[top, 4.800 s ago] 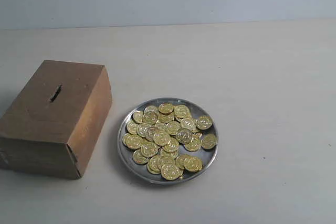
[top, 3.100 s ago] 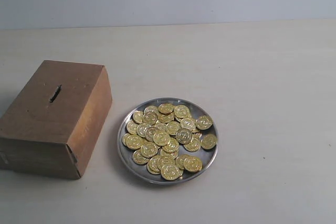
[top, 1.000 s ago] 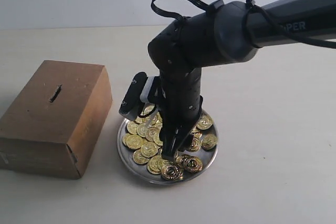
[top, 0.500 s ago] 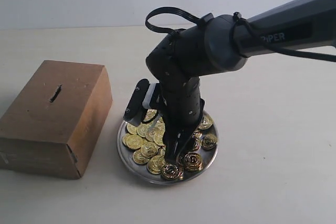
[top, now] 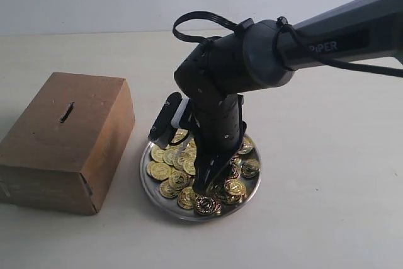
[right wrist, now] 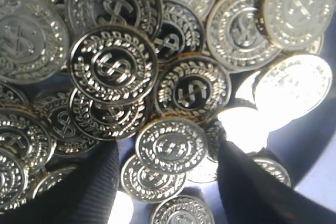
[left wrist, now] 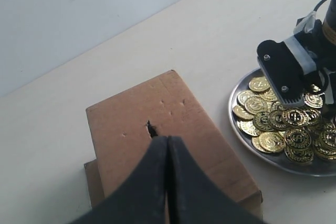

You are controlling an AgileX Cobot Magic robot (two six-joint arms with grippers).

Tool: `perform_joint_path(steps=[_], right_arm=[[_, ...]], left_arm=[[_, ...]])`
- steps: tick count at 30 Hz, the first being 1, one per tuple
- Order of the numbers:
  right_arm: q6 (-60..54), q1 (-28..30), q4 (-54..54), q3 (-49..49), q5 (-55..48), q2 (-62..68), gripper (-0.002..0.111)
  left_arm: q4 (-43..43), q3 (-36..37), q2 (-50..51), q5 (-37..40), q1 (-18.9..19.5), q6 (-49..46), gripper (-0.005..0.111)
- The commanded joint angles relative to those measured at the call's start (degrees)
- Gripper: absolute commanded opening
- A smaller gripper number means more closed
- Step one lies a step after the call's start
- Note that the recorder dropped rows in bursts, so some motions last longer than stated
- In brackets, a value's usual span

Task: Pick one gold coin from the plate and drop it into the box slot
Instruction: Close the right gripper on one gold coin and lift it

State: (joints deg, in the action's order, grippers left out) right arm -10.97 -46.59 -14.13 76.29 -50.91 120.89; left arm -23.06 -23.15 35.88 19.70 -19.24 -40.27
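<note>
R gripper (top: 203, 187): fingers spread, tips down among coins (top: 165, 169) on plate (top: 250, 192) | L gripper (left wrist: 167, 148): fingers pressed together, short of box (left wrist: 199, 129)

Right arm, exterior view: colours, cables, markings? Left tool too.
The right arm is matte dark grey with a bulbous, rounded wrist housing. A black cable arches above it, and white lettering ending "PER" marks the forearm. A black block on a white bracket sits beside the wrist. The right tool has slim black fingers. The left tool has smooth, curved black ones.
</note>
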Motion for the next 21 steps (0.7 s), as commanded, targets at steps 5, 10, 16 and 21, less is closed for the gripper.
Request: perform_joint_path(steps=[5,10,16,21], right_arm=[[2.33,0.11,-0.42,0.06,1.8,0.96,0.051],[-0.2,0.11,0.54,0.06,2.63,0.96,0.05],[-5.51,0.11,3.24,0.06,2.52,0.96,0.05],[-6.97,0.11,3.68,0.06,1.66,0.96,0.05]], left_arm=[[-0.47,-0.22,-0.27,-0.57,-0.36,-0.04,0.0],[-0.47,-0.22,-0.27,-0.57,-0.36,-0.04,0.0],[-0.47,-0.22,-0.27,-0.57,-0.36,-0.04,0.0],[-0.47,-0.22,-0.27,-0.57,-0.36,-0.04,0.0]])
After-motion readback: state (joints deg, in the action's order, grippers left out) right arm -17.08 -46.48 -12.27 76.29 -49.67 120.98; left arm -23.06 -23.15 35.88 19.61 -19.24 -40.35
